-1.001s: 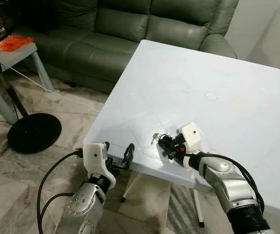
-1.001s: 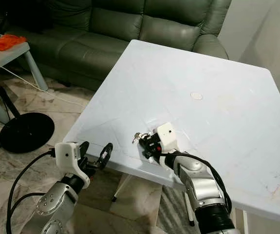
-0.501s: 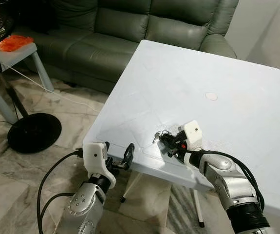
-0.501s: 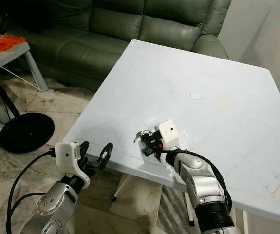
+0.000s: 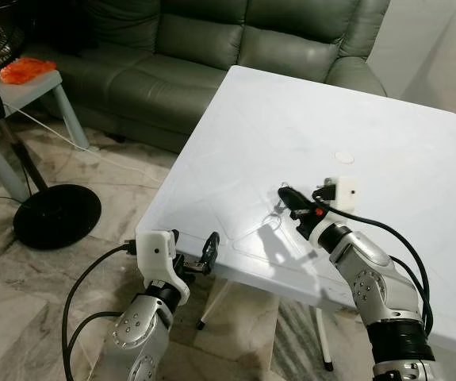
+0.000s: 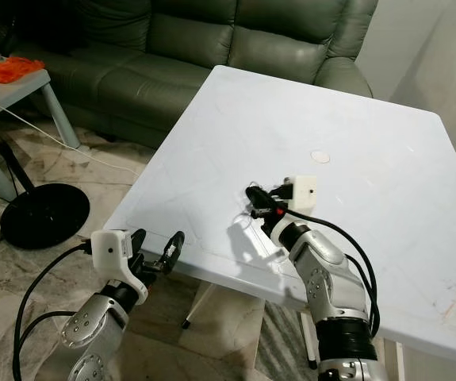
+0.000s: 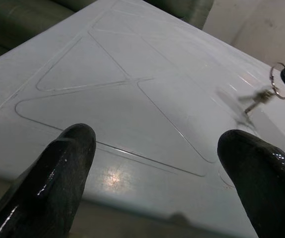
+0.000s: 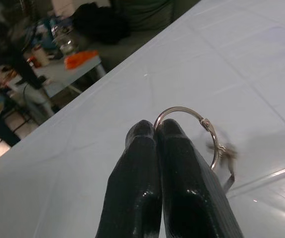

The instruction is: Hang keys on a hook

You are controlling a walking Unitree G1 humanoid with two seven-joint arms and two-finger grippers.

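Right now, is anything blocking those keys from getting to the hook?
No hook can be seen, so the path cannot be judged. The right gripper pinches the key ring, keys dangling above the white table. Nothing is near them.

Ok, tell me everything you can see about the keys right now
The keys hang from a thin silver metal split ring. The right claw has its two black fingers shut on the ring's edge and holds it above the white table, off the surface, with the keys dangling below the ring. They look small and metallic, but blur hides their number and shape. In the left wrist view the ring and keys hang in the air and cast a shadow on the tabletop. Only the right claw touches them.
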